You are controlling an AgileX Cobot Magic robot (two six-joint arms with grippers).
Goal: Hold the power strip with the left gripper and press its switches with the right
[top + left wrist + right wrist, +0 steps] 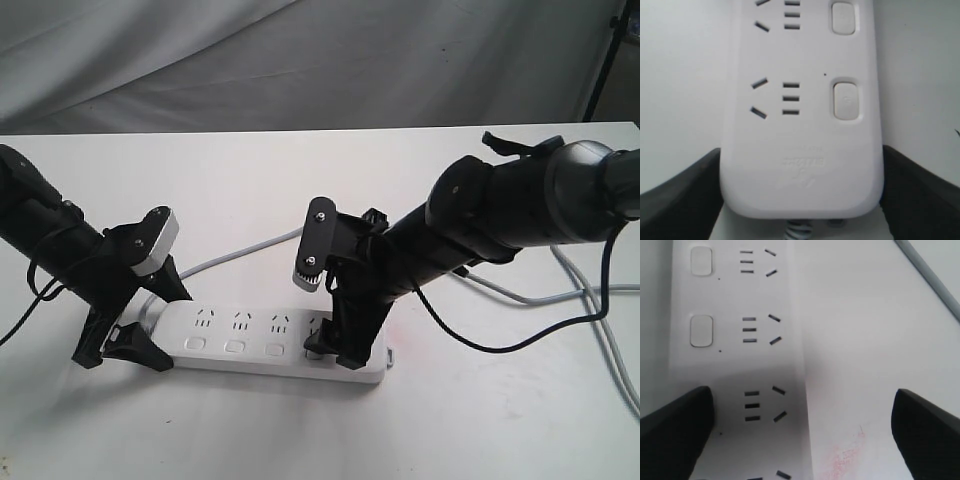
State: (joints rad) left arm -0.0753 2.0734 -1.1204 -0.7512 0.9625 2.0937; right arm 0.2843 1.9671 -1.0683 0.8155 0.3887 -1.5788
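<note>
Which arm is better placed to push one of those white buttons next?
The right. The right gripper, open, hangs over the power strip, with one finger above the row of switches. The left gripper clasps the strip's cord end, so it is busy steadying it.

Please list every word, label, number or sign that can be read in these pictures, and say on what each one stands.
Embossed line with a small logo on the power strip, by its rounded end: upside down, too blurred to read.
Faint mark on the nearest switch: not legible.
No other text in any view.
</note>
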